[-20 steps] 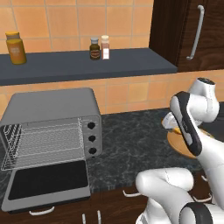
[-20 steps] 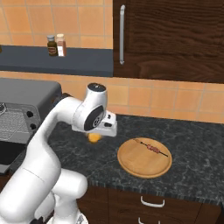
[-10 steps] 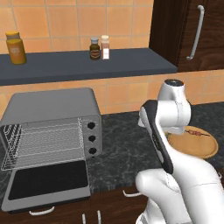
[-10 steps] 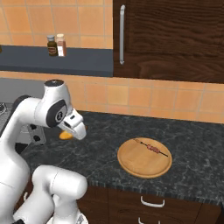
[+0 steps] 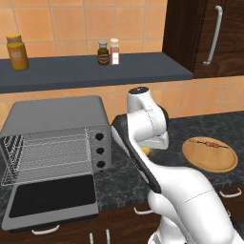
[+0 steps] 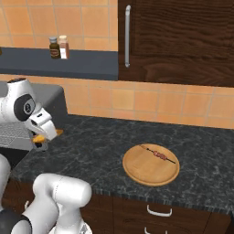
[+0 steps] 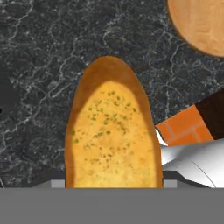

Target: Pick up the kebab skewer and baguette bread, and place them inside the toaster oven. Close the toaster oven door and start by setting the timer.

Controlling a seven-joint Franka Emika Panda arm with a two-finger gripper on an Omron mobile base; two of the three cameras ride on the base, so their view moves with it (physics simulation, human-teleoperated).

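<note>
The gripper [image 5: 148, 148] holds the baguette bread [image 7: 113, 131] above the counter [image 6: 100, 141], the loaf's long axis running out along the fingers, and the open toaster oven [image 5: 52, 138] lies just to its left with the rack facing forward.

Orange tiled wall [image 5: 66, 19] — dark stone counter [image 6: 100, 151]

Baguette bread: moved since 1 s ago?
Yes. In the right base view the baguette bread, carried in the gripper, has travelled left, away from the wooden plate and up to the toaster oven.
</note>
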